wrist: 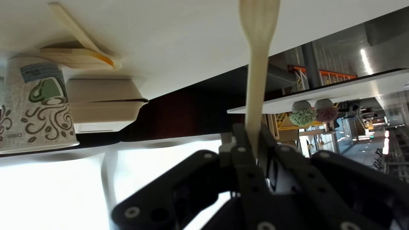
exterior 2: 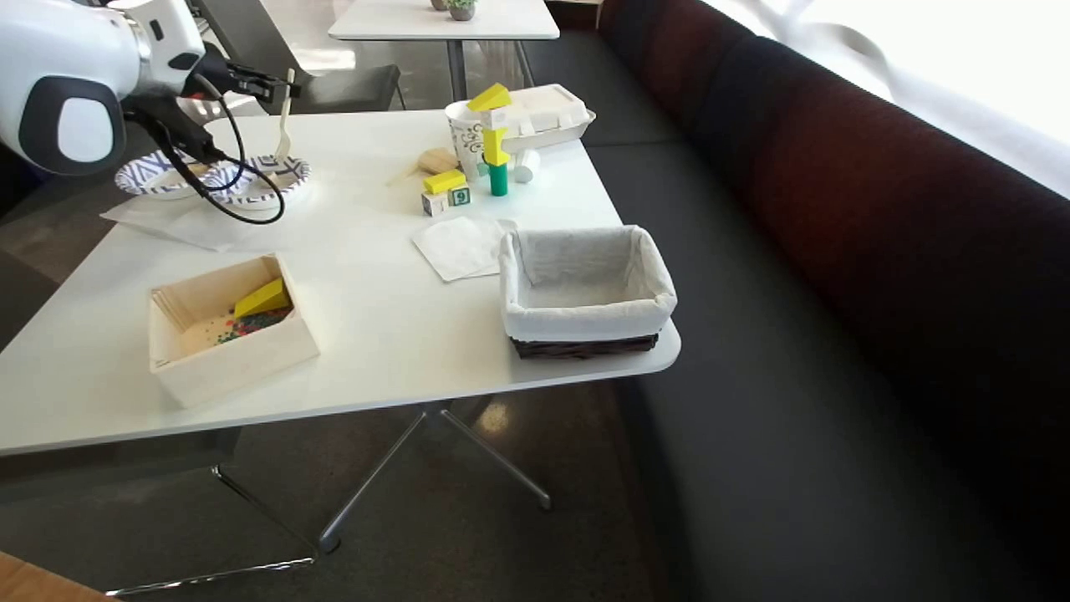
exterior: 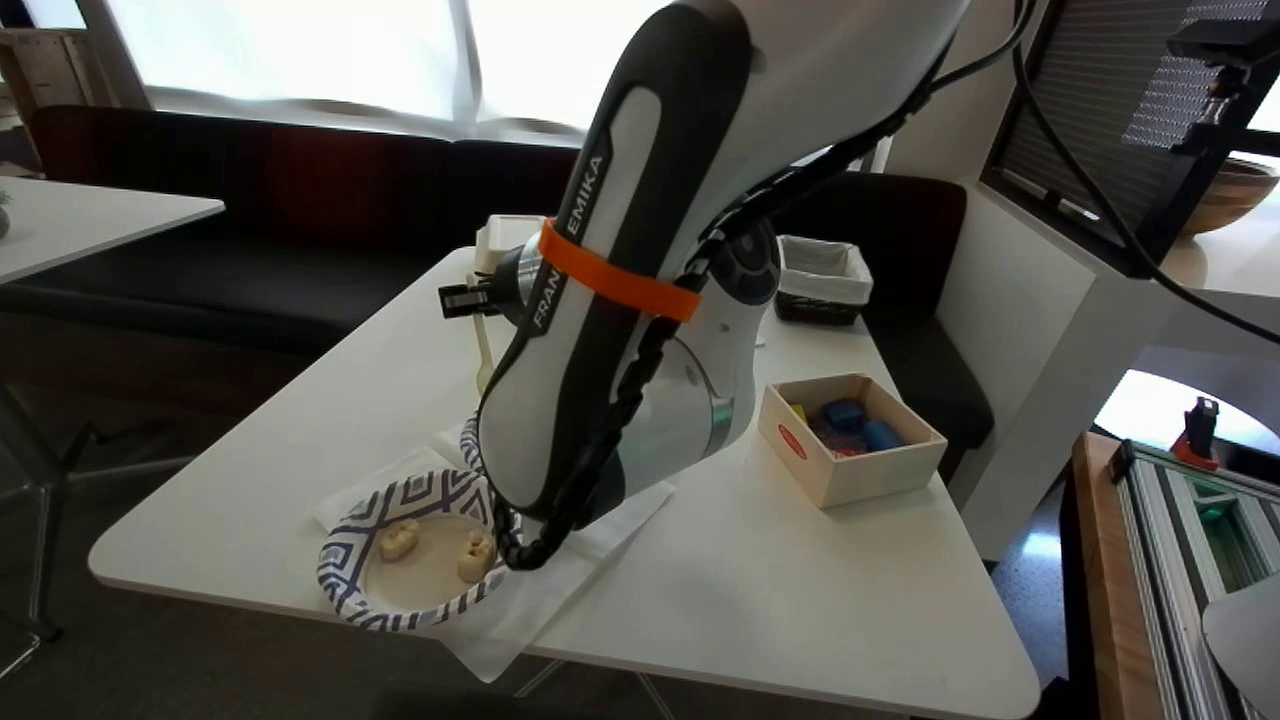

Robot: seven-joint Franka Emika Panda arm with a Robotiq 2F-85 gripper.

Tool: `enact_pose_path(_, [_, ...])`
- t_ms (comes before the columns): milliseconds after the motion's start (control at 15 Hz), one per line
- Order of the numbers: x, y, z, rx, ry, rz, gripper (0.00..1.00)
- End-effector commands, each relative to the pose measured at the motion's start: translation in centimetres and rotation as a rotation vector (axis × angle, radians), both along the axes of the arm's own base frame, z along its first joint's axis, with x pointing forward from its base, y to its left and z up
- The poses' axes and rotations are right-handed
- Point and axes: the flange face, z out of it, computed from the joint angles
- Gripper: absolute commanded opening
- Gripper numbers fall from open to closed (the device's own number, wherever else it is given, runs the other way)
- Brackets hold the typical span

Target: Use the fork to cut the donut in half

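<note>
A pale wooden fork (wrist: 258, 64) is clasped by its handle between the fingers of my gripper (wrist: 254, 127), which is shut on it. In an exterior view the fork (exterior 2: 284, 125) hangs nearly upright, tines down, above or just behind a patterned plate (exterior 2: 299, 173); contact cannot be told. That plate (exterior: 468, 445) is mostly hidden by the arm in an exterior view. Nearer the table edge, another patterned plate (exterior: 345, 560) bears two lumpy tan pieces (exterior: 399, 540), apart from each other. Whether these are the donut I cannot tell. Something tan (exterior 2: 284, 179) lies in the plate near the fork.
White napkins (exterior: 600, 540) lie under the plates. A wooden box (exterior 2: 226, 368) with blocks and a lined basket (exterior 2: 589, 322) stand on the table. Also there are a paper cup (wrist: 41, 105), a takeout container (wrist: 102, 105), stacked blocks (exterior 2: 497, 159) and loose wooden cutlery (wrist: 75, 28).
</note>
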Motion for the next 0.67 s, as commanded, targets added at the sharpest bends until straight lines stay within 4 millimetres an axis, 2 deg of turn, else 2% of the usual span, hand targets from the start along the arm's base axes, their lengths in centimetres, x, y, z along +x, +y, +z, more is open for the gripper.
enact_pose_path(0, [-0.46, 0.20, -0.16, -0.013, 0.013, -0.006, 0.03])
enact_pose_path(600, [-1.02, 0.49, -0.70, -0.009, 0.047, -0.010, 0.03])
